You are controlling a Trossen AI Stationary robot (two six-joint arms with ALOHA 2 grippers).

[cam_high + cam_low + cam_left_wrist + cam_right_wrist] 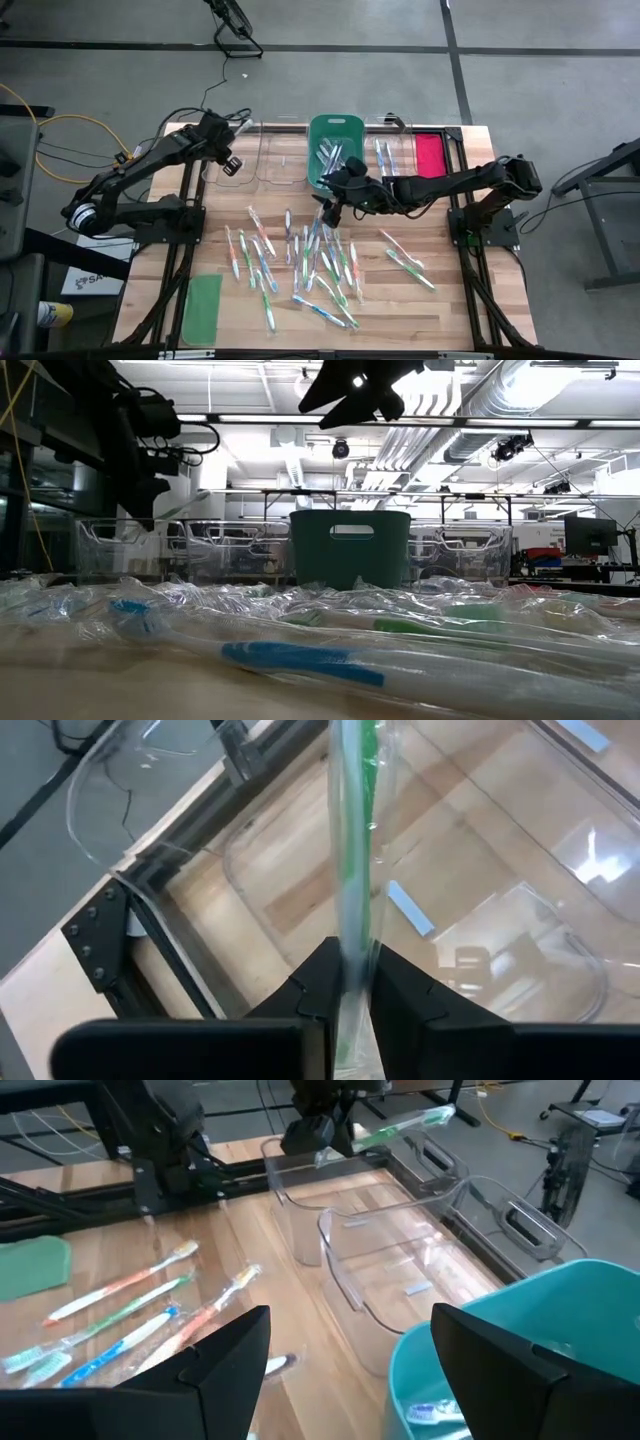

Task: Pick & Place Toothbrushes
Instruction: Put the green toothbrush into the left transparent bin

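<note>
My left gripper [233,142] hovers over the clear bins [240,160] at the table's far left, shut on a green toothbrush [400,1125] in a clear wrapper. My right gripper [350,1370] stands wide open with nothing between its fingers. It is just in front of the green bin [335,150], above the far end of the toothbrush pile [310,260]. That pile lies flat, spread over the middle of the table. The green bin also holds some toothbrushes [330,155]. My left gripper pinches the wrapped green toothbrush near one end [350,935] between its two fingers [400,995]. The fingers slant downward from the table's left side, and the toothbrush runs on past their tips. It is lifted clear, roughly level, with its free end [438,1117] over a clear bin.
A further clear bin stands right of the green bin, with a red-pink lid [430,155] at the far right. A green lid [203,308] lies at the near left. Bare wood shows at the near right [460,320].
</note>
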